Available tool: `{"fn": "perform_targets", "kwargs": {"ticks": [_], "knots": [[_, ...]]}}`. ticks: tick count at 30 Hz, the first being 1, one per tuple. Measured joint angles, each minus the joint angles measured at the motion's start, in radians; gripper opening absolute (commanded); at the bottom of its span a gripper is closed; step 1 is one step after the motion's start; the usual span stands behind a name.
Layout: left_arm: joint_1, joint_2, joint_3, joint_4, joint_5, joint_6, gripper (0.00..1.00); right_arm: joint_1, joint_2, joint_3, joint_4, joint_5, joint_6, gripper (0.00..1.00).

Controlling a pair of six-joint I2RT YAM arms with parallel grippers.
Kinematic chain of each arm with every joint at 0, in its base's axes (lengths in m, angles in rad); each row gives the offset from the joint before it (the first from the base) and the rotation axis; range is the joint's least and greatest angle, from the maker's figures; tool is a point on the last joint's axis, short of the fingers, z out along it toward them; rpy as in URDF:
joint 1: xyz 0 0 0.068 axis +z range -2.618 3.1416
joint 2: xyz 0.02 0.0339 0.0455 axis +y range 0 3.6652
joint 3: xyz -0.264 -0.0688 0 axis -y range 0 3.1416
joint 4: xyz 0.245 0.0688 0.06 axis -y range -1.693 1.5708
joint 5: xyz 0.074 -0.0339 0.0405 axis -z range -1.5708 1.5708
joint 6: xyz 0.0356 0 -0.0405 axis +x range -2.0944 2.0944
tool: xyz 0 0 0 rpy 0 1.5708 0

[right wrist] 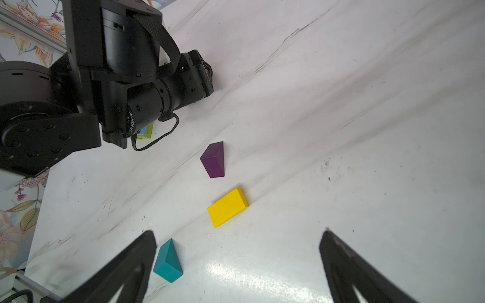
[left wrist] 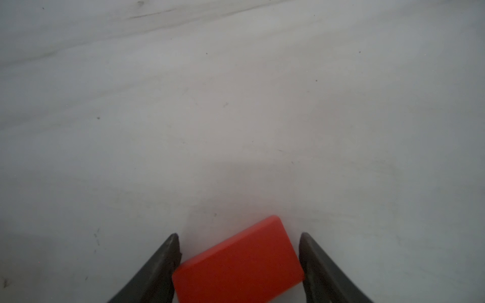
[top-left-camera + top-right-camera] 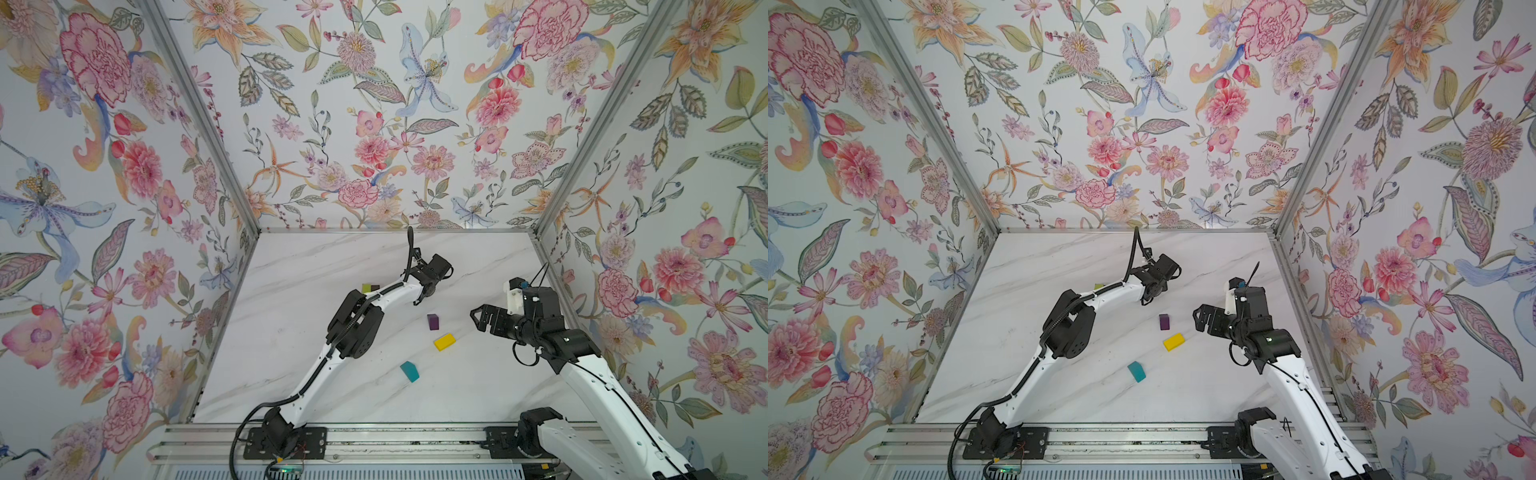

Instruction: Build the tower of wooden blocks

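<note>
Red flat rectangular wood block (image 2: 238, 262) lies flat on the white marble-look surface (image 3: 332, 257), far-middle area, btwn the fingers of the left claw (image 2: 238, 234). In both top views the wrist hides it. Its long axis runs skew across the gap, not square to the fingers, so opposite corners meet or nearly meet them. The fingers stand apart either side of it; can't tell if they're pressing it. Judged from that: pickup step, block not yet lifted.

Small multicoloured block tower (image 3: 366, 287) sits just behind the left forearm, mostly hidden. A lime green piece w/ a brown one beside it shows in a top view. The right wrist view shows lime green over light blue (image 1: 147, 132). Prob. only a low start; height not readable.

Left to stack, as far as visible: the red block plus 3 loose ones nearer the front.
- Purple wood block (image 3: 433, 321): up on a narrow face.
- Yellow wood block (image 3: 444, 341): flat, long axis diagonal, near-left to far-right.
- Teal wood block (image 3: 409, 371): on an edge, slanted, well apart from the tower.

Right claw (image 3: 476, 320): fingers wide apart, empty, hovering near the purple and yellow blocks and pointing toward them.
</note>
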Motion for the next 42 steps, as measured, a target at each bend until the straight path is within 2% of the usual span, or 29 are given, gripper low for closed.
{"fn": "perform_targets", "kwargs": {"ticks": [10, 15, 23, 31, 36, 42], "knots": [[0.007, -0.072, -0.129, 0.055, 0.018, 0.043, 0.70, 0.000, -0.002, -0.002, 0.000, -0.017, 0.005, 0.99], [0.009, -0.095, -0.163, 0.081, 0.068, 0.124, 0.71, 0.000, -0.021, -0.005, -0.001, -0.023, 0.013, 0.99], [0.009, -0.193, -0.333, 0.165, 0.162, 0.248, 0.75, 0.005, -0.045, -0.005, -0.008, -0.022, 0.027, 0.99], [0.014, -0.205, -0.353, 0.200, 0.234, 0.356, 0.80, 0.041, -0.049, -0.005, -0.026, -0.011, 0.044, 0.99], [0.014, -0.226, -0.389, 0.217, 0.239, 0.364, 0.82, 0.061, -0.058, -0.003, -0.040, 0.006, 0.050, 0.99], [0.014, -0.295, -0.502, 0.235, 0.231, 0.303, 0.83, 0.078, -0.058, 0.007, -0.048, 0.023, 0.054, 0.99]]}}
